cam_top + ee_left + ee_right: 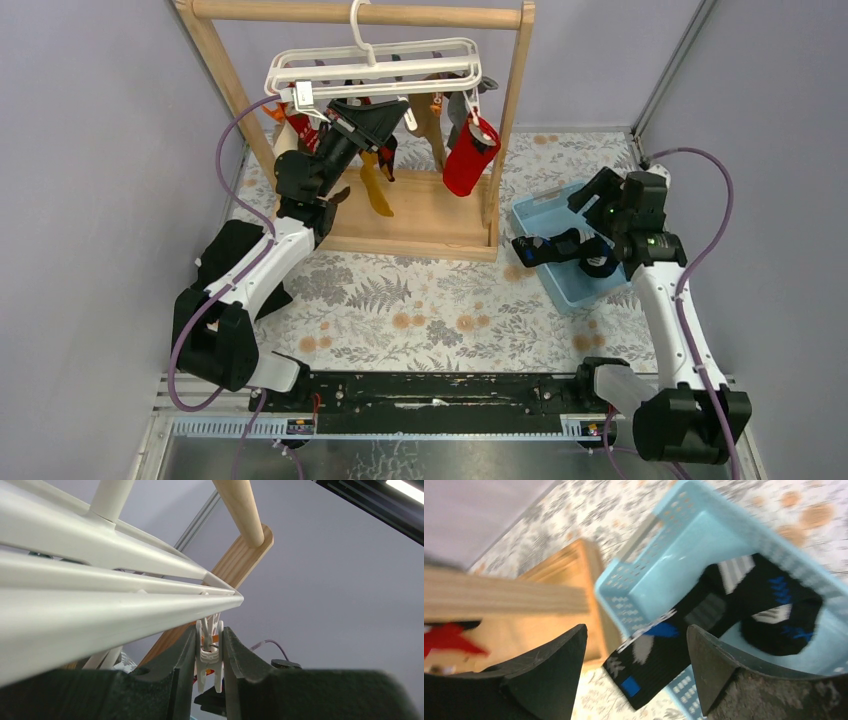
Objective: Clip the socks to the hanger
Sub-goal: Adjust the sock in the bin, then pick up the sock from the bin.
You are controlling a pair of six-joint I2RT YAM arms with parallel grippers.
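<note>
Left end effector [209, 655] pinches a clip [208, 672] under the hanger [100, 605]. Right end effector [636, 645] hangs spread, a black sock [769, 615] in a basket [674, 555] beneath it.

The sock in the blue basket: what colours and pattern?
Black sock with blue, white and grey patches; clearest in the right wrist view.

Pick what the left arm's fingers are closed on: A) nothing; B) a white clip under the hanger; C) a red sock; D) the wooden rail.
B: the left wrist view shows the left fingers pressing both sides of a white clip hanging from the hanger.
</note>
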